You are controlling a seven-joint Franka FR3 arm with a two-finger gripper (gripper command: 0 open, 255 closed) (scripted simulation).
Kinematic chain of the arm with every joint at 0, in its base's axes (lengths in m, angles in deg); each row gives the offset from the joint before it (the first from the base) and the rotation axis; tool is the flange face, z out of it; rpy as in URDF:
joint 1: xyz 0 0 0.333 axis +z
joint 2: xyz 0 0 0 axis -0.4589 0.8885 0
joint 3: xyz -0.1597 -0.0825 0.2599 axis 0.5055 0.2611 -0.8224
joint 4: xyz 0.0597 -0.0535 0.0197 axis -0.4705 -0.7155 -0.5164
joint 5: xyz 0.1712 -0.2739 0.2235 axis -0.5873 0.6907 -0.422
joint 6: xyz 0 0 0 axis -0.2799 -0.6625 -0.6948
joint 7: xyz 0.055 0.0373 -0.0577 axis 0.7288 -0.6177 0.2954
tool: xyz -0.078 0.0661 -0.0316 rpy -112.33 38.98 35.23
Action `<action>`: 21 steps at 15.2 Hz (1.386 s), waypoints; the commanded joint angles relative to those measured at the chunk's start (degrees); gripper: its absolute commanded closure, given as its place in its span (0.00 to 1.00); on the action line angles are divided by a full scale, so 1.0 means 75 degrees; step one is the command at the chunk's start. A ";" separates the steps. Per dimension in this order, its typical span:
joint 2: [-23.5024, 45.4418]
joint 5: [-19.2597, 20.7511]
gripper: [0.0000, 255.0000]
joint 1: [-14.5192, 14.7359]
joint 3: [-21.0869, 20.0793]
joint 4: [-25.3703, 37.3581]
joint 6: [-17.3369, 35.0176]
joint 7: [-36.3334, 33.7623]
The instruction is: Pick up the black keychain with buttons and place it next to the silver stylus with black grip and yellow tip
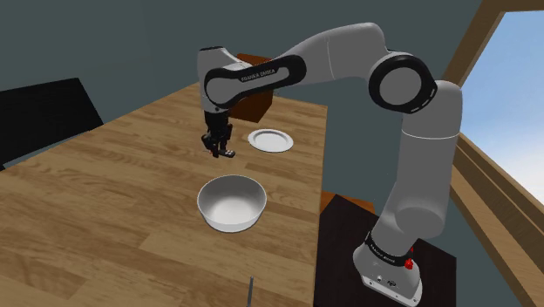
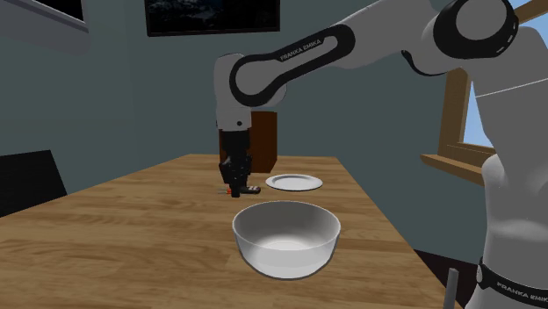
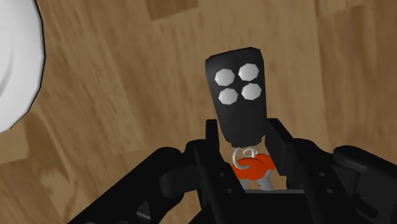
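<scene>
Wrist view: the gripper (image 3: 243, 130) pinches the black keychain (image 3: 236, 89) by its narrow end, with four white buttons facing up and an orange tag (image 3: 251, 167) between the fingers. Shoulder view shows it low over the wooden table (image 1: 105, 201); I cannot tell if it touches. The plate (image 1: 269, 139) is at its 3 o'clock, the bowl (image 1: 228, 218) at 5 o'clock.

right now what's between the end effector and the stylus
The white bowl stands between the end effector, shut on the black keychain, and the stylus; the shoulder view shows it.
</scene>
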 commanded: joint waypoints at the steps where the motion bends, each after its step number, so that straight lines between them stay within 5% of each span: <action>1: -0.0028 -0.0008 1.00 0.0006 -0.0006 0.0172 -0.0201 0.0000; 21: -0.0142 -0.0046 1.00 0.0046 -0.0034 0.2072 -0.2213 0.0047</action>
